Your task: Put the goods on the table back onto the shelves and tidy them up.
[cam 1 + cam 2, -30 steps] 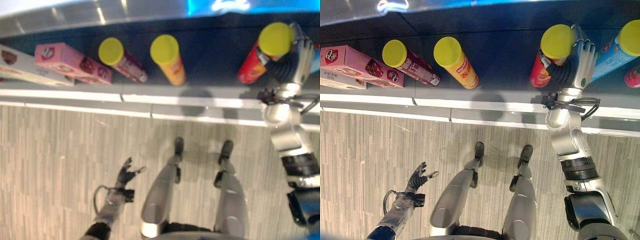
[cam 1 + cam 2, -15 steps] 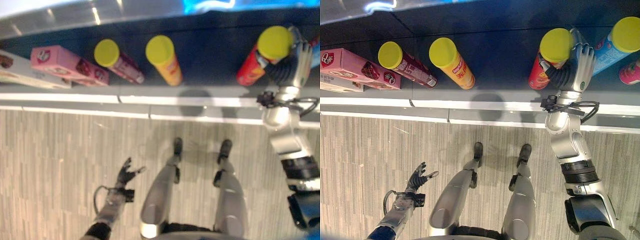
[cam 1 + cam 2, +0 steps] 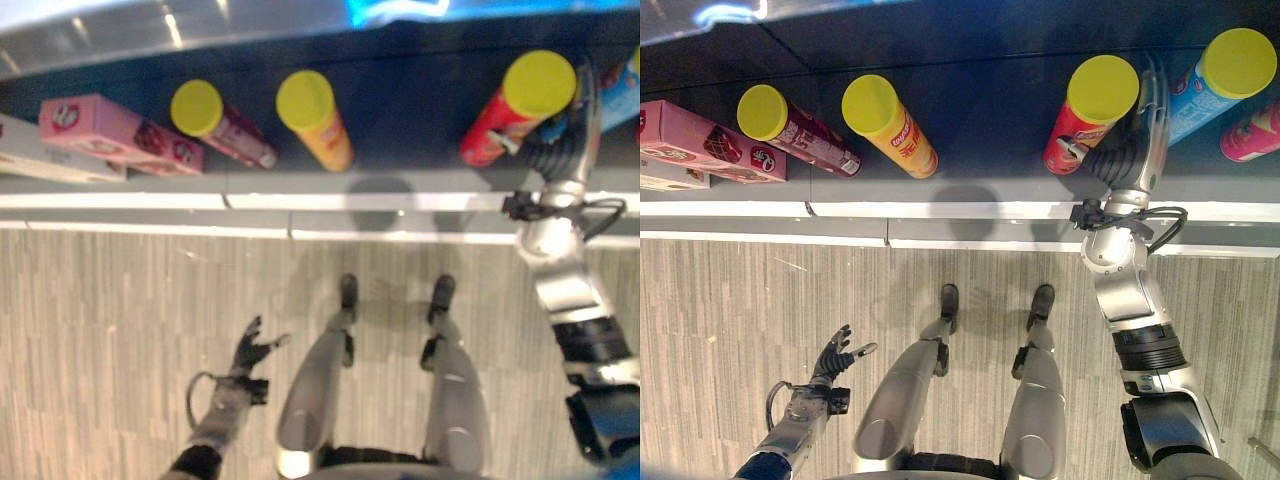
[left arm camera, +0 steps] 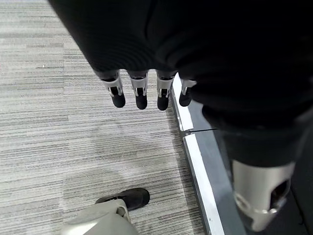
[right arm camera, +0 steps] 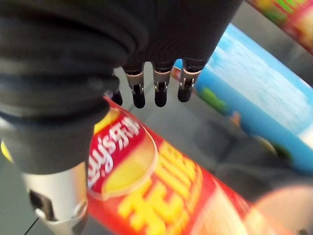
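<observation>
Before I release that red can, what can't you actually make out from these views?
- Contact between the right robot hand and the red can: eye views show straight fingers beside it, touching or apart unclear.
- Blue can: base hidden behind the hand.
- Pink item: cut by the right eye view's edge.
- White box: partly hidden by the pink box.

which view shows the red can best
The right eye view: the whole red can stands on the shelf with its yellow lid, the right hand beside it. The left eye view shows the same, softer. The right wrist view shows just part of its side, very close.
</observation>
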Controlling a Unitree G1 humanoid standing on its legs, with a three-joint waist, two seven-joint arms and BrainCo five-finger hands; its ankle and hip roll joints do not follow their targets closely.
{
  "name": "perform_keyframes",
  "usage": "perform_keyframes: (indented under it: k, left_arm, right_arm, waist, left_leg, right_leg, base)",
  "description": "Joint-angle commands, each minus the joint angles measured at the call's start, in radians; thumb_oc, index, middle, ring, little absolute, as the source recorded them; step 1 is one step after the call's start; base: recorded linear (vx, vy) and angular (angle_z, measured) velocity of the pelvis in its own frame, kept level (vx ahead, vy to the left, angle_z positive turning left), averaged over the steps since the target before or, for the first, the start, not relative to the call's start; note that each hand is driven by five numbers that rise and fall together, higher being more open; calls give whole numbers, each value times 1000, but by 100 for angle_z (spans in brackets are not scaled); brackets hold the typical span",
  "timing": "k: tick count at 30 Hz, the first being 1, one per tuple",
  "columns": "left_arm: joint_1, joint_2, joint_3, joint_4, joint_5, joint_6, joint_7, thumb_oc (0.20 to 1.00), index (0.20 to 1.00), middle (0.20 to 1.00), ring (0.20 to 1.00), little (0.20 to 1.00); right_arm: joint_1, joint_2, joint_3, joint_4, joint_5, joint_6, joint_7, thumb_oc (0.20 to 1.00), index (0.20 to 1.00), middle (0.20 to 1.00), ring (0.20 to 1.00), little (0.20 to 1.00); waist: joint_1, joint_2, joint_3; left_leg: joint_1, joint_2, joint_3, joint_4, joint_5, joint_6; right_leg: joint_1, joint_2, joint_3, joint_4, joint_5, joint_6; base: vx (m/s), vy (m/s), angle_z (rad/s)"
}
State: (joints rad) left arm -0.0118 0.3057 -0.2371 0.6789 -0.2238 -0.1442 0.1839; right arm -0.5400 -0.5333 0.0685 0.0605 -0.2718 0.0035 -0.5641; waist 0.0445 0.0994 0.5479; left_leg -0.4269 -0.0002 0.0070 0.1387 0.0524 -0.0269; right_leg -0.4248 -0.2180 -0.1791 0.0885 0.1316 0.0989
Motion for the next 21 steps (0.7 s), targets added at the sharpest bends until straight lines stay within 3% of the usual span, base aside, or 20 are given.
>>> perform_keyframes:
  k: [1, 7, 21]
  left_arm:
    - [25, 49, 3, 16, -34, 8, 2, 1000, 1000, 1000, 1000, 1000]
    - [29, 57, 7, 13, -38, 7, -8, 1000, 1000, 1000, 1000, 1000]
    - [32, 88, 17, -8, -37, -8, -19, 1000, 1000, 1000, 1000, 1000]
  right_arm:
    - [6, -10, -21, -68, 96, -84, 25, 1000, 1000, 1000, 1000, 1000]
    - [26, -17, -17, -31, 149, -99, 58, 1000, 1000, 1000, 1000, 1000]
    - [-29, -73, 21, 138, 131, -82, 71, 1000, 1000, 1000, 1000, 1000]
  waist:
    - [1, -48, -28]
    - [1, -62, -28]
    - [19, -57, -28]
  left_leg:
    - [-91, 51, -38, 91, -88, -69]
    - [-104, 55, -39, 87, -81, -72]
    - [-108, 52, -36, 75, -73, -76]
  right_leg:
    - [-24, -105, 23, 47, -20, 76]
    - [-35, -103, 18, 50, -20, 75]
    - [-52, -103, 17, 55, -17, 77]
  base:
    - [0, 0, 0]
    - [0, 0, 0]
    - [0, 0, 0]
